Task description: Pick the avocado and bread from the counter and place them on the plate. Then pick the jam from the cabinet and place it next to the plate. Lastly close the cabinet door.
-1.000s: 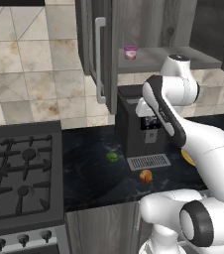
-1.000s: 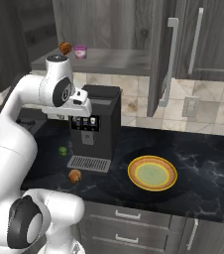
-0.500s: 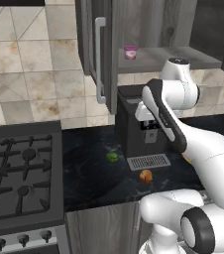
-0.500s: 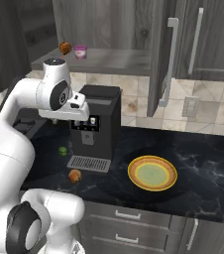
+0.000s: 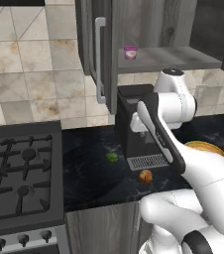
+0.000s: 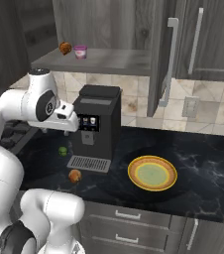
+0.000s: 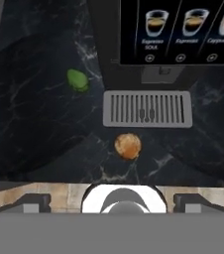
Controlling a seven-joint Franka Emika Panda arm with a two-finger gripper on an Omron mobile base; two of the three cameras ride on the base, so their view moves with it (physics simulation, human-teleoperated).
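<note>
**Two small lumps to lift, a coffee machine close by**

The avocado (image 7: 77, 80) lies on the black tabletop (image 7: 29, 124), left of the coffee machine's drip tray (image 7: 147, 108) in the hand view. It is small, roundish and glossy, so it will likely be light but slippery and apt to roll. A grip across its middle from straight above looks safest. The bread (image 7: 128, 145) lies just in front of the drip tray, apart from the avocado. It is a rounded orange-brown lump, probably light and a little soft, so a gentle squeeze across its widest part should do.

The hand (image 7: 111, 201) hangs high above the tabletop with its fingers spread wide and nothing between them. The bread lies almost straight below it.

The plate (image 6: 152, 173) sits bare on the tabletop to the right of the machine, well apart from both lumps. The coffee machine (image 6: 93, 122) stands between the plate and the avocado, so that carry will probably have to pass in front of it or above it.

Higher up, the jam (image 5: 130, 51) stands on the cabinet shelf (image 5: 173, 58), beside a brown lump (image 6: 65, 47) that shows in the right base view. The cabinet door (image 6: 163, 54) stands open. A stove (image 5: 20, 173) sits to the left.
</note>
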